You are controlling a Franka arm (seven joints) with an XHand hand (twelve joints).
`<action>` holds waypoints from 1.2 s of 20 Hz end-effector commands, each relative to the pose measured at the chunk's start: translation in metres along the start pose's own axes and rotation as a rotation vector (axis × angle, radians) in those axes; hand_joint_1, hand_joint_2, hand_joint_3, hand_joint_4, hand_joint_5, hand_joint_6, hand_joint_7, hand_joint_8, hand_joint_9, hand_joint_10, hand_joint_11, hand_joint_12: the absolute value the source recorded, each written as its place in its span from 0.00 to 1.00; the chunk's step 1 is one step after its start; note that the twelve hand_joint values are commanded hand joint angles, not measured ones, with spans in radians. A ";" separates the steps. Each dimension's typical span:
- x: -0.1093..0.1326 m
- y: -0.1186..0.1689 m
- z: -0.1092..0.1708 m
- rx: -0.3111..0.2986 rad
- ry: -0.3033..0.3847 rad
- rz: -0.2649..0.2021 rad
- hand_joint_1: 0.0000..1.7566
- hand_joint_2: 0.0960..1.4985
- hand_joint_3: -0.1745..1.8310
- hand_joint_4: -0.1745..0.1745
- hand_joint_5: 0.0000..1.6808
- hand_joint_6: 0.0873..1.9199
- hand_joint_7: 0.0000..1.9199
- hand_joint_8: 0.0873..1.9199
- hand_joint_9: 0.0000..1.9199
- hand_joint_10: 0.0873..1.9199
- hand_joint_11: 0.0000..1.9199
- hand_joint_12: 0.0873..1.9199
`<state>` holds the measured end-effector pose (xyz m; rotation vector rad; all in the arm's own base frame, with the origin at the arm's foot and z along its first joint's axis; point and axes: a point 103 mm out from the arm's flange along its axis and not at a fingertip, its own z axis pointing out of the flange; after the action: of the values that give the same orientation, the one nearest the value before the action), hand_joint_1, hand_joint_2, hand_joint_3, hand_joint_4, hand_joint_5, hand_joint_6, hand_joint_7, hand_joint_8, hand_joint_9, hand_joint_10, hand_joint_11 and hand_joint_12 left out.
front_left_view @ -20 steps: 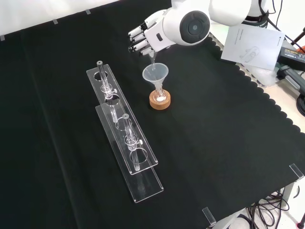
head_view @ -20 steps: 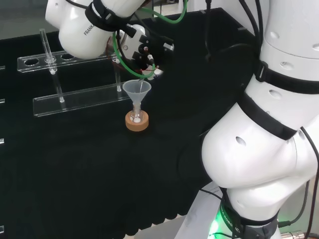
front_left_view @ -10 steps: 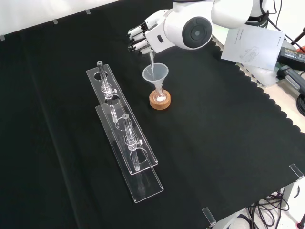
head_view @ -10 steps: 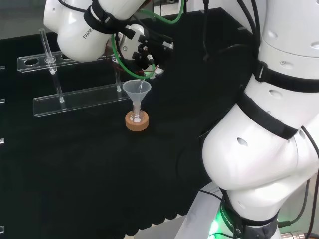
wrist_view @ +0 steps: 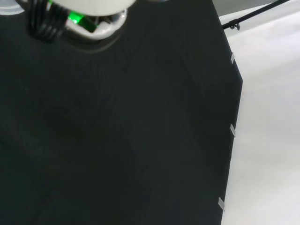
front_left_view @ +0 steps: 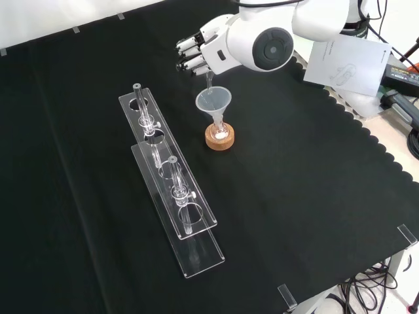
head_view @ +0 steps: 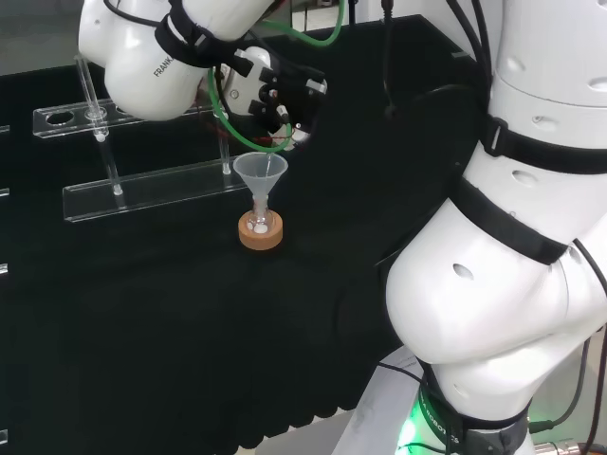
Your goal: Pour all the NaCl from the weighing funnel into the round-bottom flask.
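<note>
Black cloth covers the bench; the hand [front_left_view: 196, 53], fingers curled around the weighing funnel [front_left_view: 209, 80], tips it over a plastic funnel [front_left_view: 213, 102] at its five o'clock, seated in the round-bottom flask [front_left_view: 220, 133]. Pouring seems underway; next, emptying calls for steeper tilt.

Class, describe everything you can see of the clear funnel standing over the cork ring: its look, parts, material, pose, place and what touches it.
The funnel looks like clear, slightly milky plastic or glass: a wide cone on top and a narrow stem below. It stands upright, its stem going down into a small flask seated on a round cork ring on the black cloth, to the right of the clear racks in the front view. A thin clear spout held by the hand points into its mouth. Something white lies in the flask.
</note>
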<state>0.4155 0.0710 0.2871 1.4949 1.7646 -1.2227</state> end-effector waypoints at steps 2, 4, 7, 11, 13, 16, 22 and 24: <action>-0.001 0.000 0.001 -0.013 0.041 -0.003 0.62 0.43 0.44 1.00 0.67 0.47 0.26 0.31 0.43 0.18 0.34 0.59; -0.002 0.000 0.002 -0.016 0.084 -0.004 0.62 0.43 0.44 1.00 0.67 0.47 0.26 0.31 0.43 0.18 0.34 0.59; -0.006 0.000 0.005 -0.017 0.158 0.001 0.62 0.43 0.44 1.00 0.67 0.47 0.26 0.31 0.43 0.18 0.34 0.58; -0.008 -0.001 0.008 -0.015 0.250 0.008 0.62 0.43 0.44 1.00 0.67 0.47 0.26 0.31 0.43 0.18 0.34 0.58; -0.010 -0.001 0.009 -0.010 0.302 0.014 0.62 0.43 0.44 1.00 0.67 0.47 0.26 0.31 0.43 0.18 0.34 0.58; -0.013 -0.001 0.009 -0.003 0.338 0.024 0.62 0.43 0.44 1.00 0.67 0.47 0.26 0.31 0.43 0.18 0.34 0.58; -0.019 -0.002 0.018 -0.035 0.485 0.020 0.62 0.43 0.44 1.00 0.67 0.47 0.26 0.31 0.43 0.18 0.34 0.58; -0.022 -0.003 0.021 -0.044 0.507 0.028 0.62 0.43 0.44 1.00 0.67 0.47 0.26 0.31 0.43 0.18 0.34 0.58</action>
<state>0.4111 0.0805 0.2761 1.6374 1.9517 -1.0846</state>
